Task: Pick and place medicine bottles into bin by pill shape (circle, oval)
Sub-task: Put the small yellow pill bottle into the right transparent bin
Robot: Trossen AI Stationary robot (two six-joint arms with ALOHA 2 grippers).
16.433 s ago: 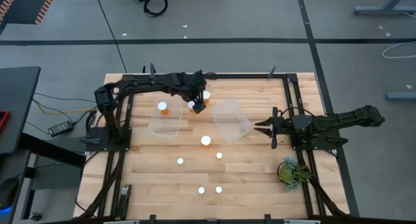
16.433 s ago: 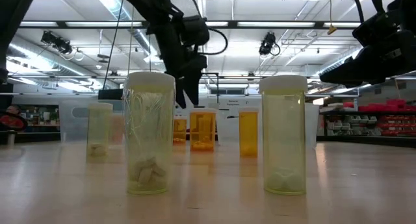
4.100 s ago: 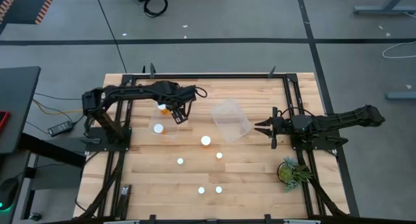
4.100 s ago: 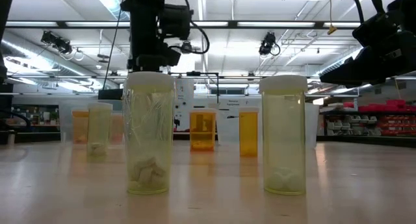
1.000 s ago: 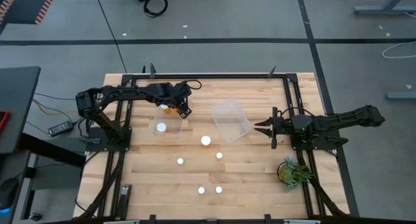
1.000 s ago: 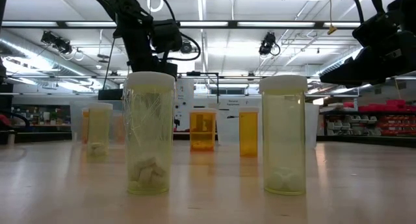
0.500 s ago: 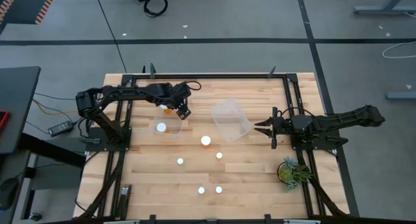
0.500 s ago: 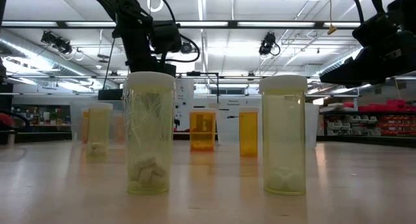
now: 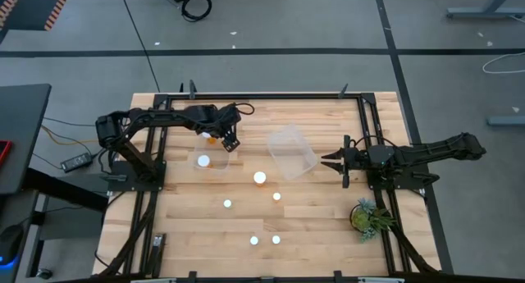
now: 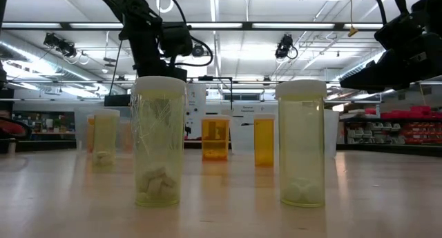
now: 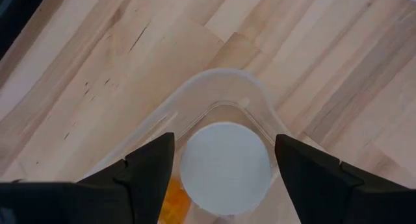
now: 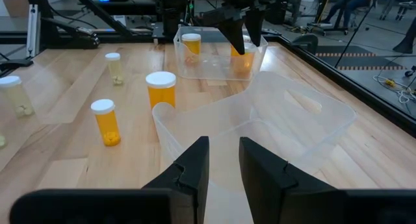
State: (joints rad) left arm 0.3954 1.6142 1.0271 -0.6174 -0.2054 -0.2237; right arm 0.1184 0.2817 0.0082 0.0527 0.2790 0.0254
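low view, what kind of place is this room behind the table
Probably a robotics lab or workshop in a warehouse-like hall: long ceiling strip lights, cameras mounted on overhead rigging, and red storage shelving beyond the wooden table.

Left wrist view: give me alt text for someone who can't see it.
The left pincer stands open directly above a white-capped medicine bottle that sits in the rounded corner of a clear plastic bin. Pale wooden tabletop fills the rest of the picture.
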